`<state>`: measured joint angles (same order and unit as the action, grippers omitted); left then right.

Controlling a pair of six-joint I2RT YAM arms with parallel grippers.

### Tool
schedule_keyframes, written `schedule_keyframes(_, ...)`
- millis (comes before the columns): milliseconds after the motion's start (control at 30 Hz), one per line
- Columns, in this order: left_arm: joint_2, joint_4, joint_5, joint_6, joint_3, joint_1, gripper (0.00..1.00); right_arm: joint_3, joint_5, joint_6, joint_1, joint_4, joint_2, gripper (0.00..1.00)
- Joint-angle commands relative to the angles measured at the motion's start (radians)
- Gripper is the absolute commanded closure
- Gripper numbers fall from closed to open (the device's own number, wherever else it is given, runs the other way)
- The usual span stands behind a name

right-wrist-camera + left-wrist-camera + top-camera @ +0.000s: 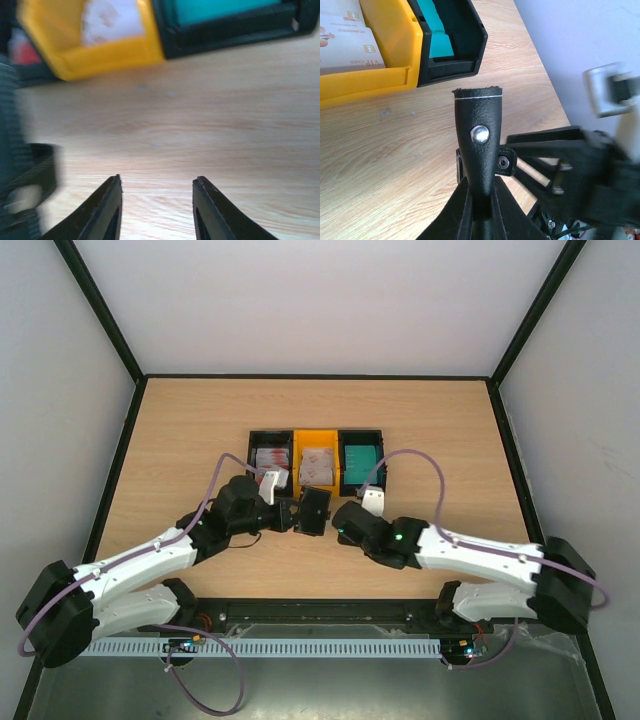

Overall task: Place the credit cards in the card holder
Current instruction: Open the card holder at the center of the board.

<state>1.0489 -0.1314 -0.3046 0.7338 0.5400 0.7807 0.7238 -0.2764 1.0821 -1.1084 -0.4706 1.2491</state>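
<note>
Black, grained and leather-like, the card holder rises upright from your left gripper, whose jaws are pinching its lower part. Its top edge is rough-cut with a line of white stitching just below. A silver snap sits in the middle of the face, and a short strap with a second stud sticks out on its right side. From above, the holder hangs over the middle of the desk, just nearer the near edge than the row of trays and between the two grippers. Your right gripper is just beside it, jaws spread over bare wood with nothing between them. In the row, left to right, the left black tray holds white cards with red blotches. The yellow tray holds pale cards with printed lettering. The right black tray holds teal cards. No card is in the holder.
</note>
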Motion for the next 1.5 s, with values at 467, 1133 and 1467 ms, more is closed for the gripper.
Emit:
schedule_keyframes(467, -0.011, 0.009, -0.013, -0.026, 0.035, 0.005, 0.97, 0.009, 0.114, -0.003, 0.001, 0.187, -0.077, 0.56)
schedule_keyframes(1133, -0.014, 0.030, -0.001, -0.019, 0.034, 0.005, 0.97, 0.024, 0.114, -0.019, 0.001, 0.227, -0.040, 0.98)
schedule_keyframes(1467, 0.030, 0.092, 0.117, 0.021, 0.004, 0.005, 0.34, 0.017, 0.133, -0.012, 0.000, 0.142, -0.069, 0.98)
